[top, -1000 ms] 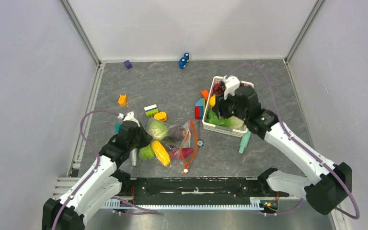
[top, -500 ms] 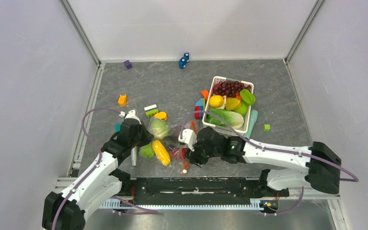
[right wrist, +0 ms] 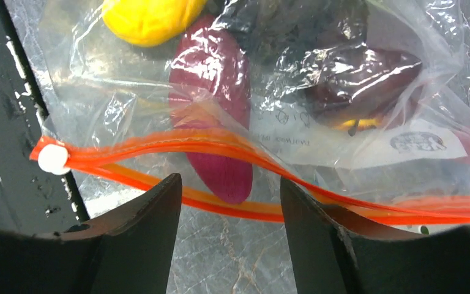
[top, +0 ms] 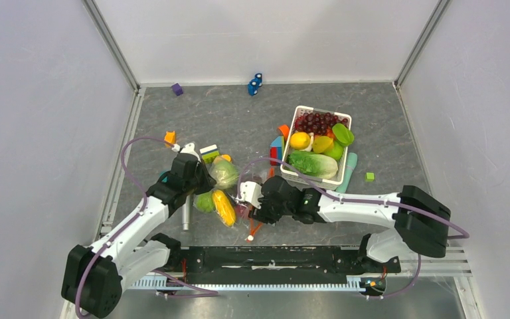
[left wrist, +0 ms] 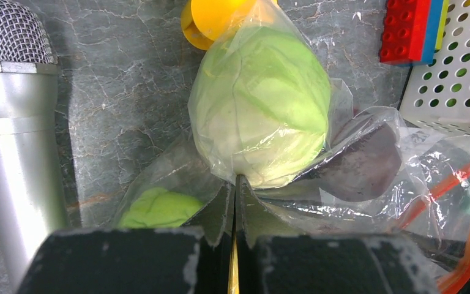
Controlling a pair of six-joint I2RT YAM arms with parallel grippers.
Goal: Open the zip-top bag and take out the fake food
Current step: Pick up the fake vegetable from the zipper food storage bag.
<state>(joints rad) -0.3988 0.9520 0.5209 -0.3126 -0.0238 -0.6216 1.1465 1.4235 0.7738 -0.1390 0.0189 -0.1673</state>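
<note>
Zip-top bag [right wrist: 128, 104]: clear crinkly plastic film, v. glossy. Mic [left wrist: 12, 153] body looks like brushed metal w/ wire-mesh head. Basket [left wrist: 450, 92] is smooth white plastic; tabletop [left wrist: 128, 92] matt, marble-veined grey.

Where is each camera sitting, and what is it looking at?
Top camera: high above and behind the robot, looking down at the table; left arm and right arm both show.
Left wrist camera: on the left arm, looking past the left hand, shut on the zip-top bag, at the cabbage inside.
Right wrist camera: on the right arm, looking past the open right hand at the bag's orange zipper.
Shared: both wrist views see the same bag and the dark eggplant.
</note>
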